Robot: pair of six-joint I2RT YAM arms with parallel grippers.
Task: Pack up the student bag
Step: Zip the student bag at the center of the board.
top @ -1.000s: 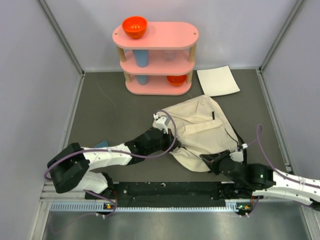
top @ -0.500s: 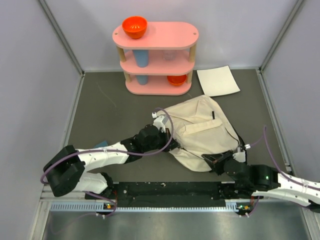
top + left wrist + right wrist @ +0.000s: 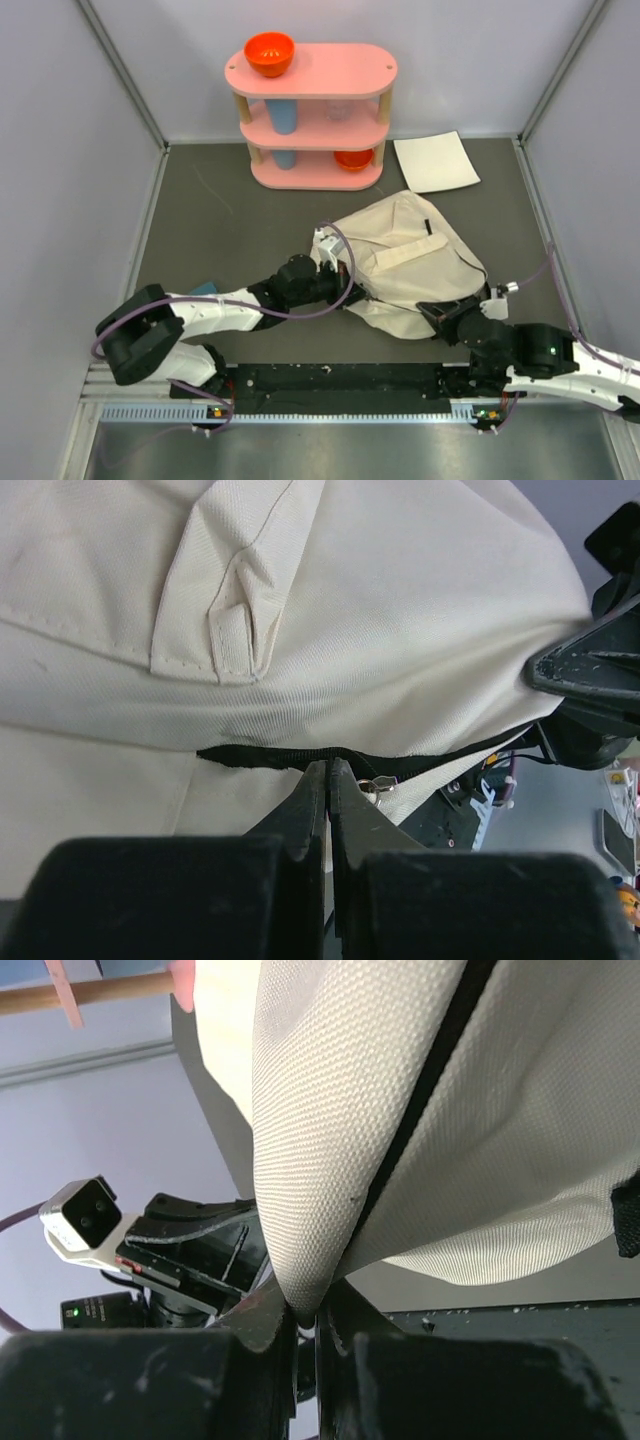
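Now further right, right gripper [image 3: 428, 311] drags near edge of student bag [image 3: 410, 262] — bag lies bunched mid-counter [image 3: 220, 230]. Right gripper clenched on fabric fold [image 3: 300, 1250]; left gripper [image 3: 328, 770] pinched shut on black zipper seam [image 3: 255, 755]. Soft, light, floppy — grip seams.

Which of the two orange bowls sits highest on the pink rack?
The top orange bowl, alone at the left end of the pink rack's uppermost tier. The lower orange bowl is tucked into the bottom tier, toward the right.

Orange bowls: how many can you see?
2. One orange bowl sits on the pink shelf's top tier, left end; the other on its bottom tier, right side. More may be hidden.
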